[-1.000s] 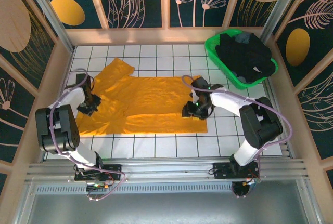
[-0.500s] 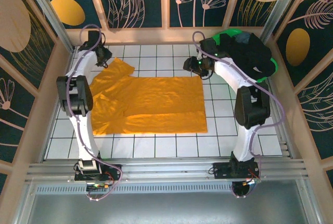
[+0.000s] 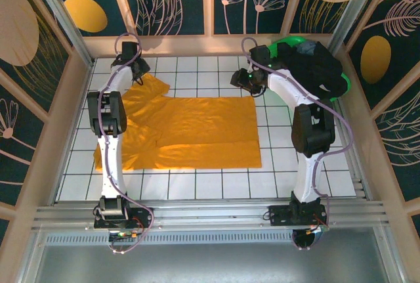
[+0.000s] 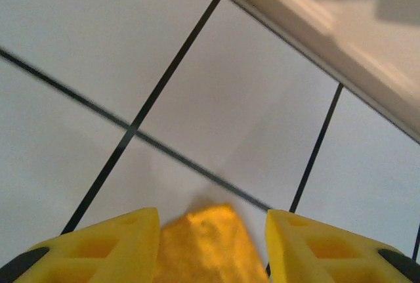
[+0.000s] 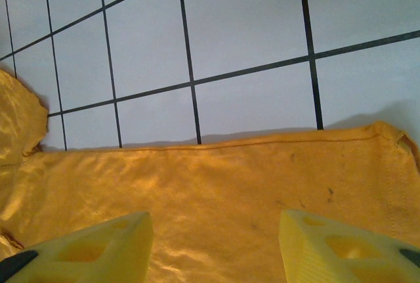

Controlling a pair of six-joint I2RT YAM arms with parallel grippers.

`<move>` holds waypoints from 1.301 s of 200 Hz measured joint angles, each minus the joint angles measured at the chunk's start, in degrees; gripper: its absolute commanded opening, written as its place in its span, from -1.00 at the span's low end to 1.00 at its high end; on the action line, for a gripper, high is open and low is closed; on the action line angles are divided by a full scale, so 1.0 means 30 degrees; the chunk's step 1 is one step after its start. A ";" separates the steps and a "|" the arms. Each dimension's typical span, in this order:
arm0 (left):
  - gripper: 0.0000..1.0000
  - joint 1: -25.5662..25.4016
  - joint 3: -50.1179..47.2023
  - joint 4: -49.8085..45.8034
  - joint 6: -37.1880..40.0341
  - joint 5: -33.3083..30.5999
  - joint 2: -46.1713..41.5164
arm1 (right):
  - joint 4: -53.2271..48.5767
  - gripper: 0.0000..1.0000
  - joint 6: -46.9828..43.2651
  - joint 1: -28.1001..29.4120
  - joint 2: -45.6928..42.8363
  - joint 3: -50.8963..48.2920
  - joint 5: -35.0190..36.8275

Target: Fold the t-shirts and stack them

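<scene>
Where it lies flat mid-table [image 3: 216, 178], the mustard-orange t-shirt [image 3: 197, 129] runs 9 to 3 o'clock, sleeves at 9. The left arm is at full reach to 11 o'clock, with the left gripper [image 3: 136, 71] [image 4: 211, 230] parted astride a sleeve tip. The right arm is extended to 1 o'clock, with the right gripper [image 3: 241, 81] [image 5: 216, 220] wide above the far edge. Dark t-shirts [image 3: 312, 69] fill the green basket [image 3: 293, 39] at 2.

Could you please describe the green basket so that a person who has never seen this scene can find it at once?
Start from the white tiled table, then look to its far right corner. There sits the bright green plastic basket, heaped with black t-shirts. It is the only rigid container; the orange t-shirt lies spread flat in the middle of the table.
</scene>
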 measured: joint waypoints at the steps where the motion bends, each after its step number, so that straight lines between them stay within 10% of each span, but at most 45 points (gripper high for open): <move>1: -0.04 -0.0007 0.0036 0.0022 0.0015 -0.0007 0.0022 | 0.0000 0.08 0.0007 0.0000 -0.0007 0.0000 0.0000; 87: -0.14 -0.0925 0.1800 -0.0969 0.0765 -0.2055 0.1843 | 0.0007 0.08 0.0058 0.0000 0.0000 -0.0495 -0.0058; 153: -0.55 -0.1304 0.4532 -0.3657 0.1158 -0.2936 0.3249 | 0.0007 0.08 0.0066 0.0000 0.0182 -0.0488 -0.0058; 177: -1.00 -0.1370 0.4809 -0.4277 0.1217 -0.3126 0.3373 | 0.0007 0.07 0.0073 0.0000 0.0430 -0.0488 -0.0036; 260: -1.00 -0.1537 0.3169 -0.5377 -0.0226 -0.3191 0.0998 | 0.1020 -0.18 0.2310 -0.0131 0.0976 -0.1982 0.4517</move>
